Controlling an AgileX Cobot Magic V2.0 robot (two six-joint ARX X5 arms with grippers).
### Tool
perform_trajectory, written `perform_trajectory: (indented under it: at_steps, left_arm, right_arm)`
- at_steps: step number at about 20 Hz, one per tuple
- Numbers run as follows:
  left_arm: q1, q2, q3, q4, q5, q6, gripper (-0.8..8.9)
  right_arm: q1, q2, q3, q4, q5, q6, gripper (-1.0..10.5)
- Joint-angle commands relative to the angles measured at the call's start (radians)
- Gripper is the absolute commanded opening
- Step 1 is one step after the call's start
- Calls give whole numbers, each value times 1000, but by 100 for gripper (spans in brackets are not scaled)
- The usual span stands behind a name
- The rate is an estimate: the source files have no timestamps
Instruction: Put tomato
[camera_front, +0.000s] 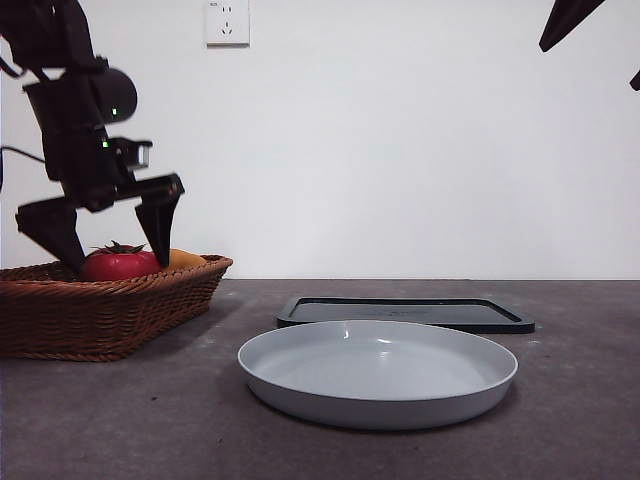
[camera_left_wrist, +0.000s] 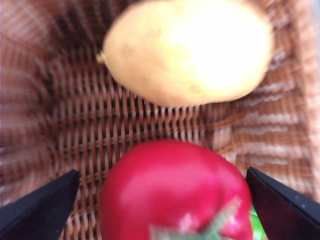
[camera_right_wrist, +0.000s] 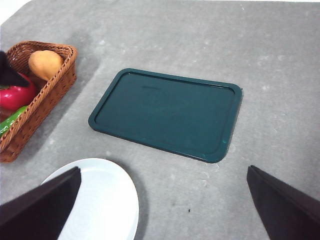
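Reaching down into the wicker basket (camera_front: 110, 310) at the far left of the table, the left gripper (camera_front: 108, 240) has its two black jaws spread wide, one on each side of the tomato (camera_front: 120, 263), which lies inside the basket with its green stem up. In the left wrist view the tomato (camera_left_wrist: 175, 192) sits between the jaw tips with a gap showing only at the left side, so the jaws bracket it without pinching it. Just beyond it in the same basket lies a rounded orange fruit (camera_left_wrist: 187, 50), and the right wrist view shows a green vegetable (camera_right_wrist: 12, 120) alongside the tomato. Further right, toward the middle of the grey table (camera_front: 580, 420), a shallow white plate (camera_front: 378, 375) stands near the front, and just behind it lies a flat dark green tray (camera_front: 405, 313). At the far right the right gripper (camera_right_wrist: 162, 210) hangs high above the table, well apart from everything, its jaws spread open with nothing between them.
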Motion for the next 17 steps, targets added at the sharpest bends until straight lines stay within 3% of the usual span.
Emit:
perform_trajectory:
  at_steps: [1,4,5,9,13,17]
  left_arm:
    - [-6,45,28,-1,-1,26,648]
    - [-6,58,28,-10,-1,35,644]
    - [-6,58,29,-9,-1,36,600]
    - [-6,58,29,-26,-1,36,225]
    - [-6,58,72,-90,-1,36,213]
    - [-12,56,238,-295,6,11,213]
  right_arm:
    - [4,6,14,9,0,-6,670]
    - [4,6,14,9,0,-6,670]
    - [4,6,14,9,0,-6,670]
    - [4,6,14,9,0,-6,670]
    - [4,6,14,9,0,-6,670]
    - [4,6,14,10,0,-6,670]
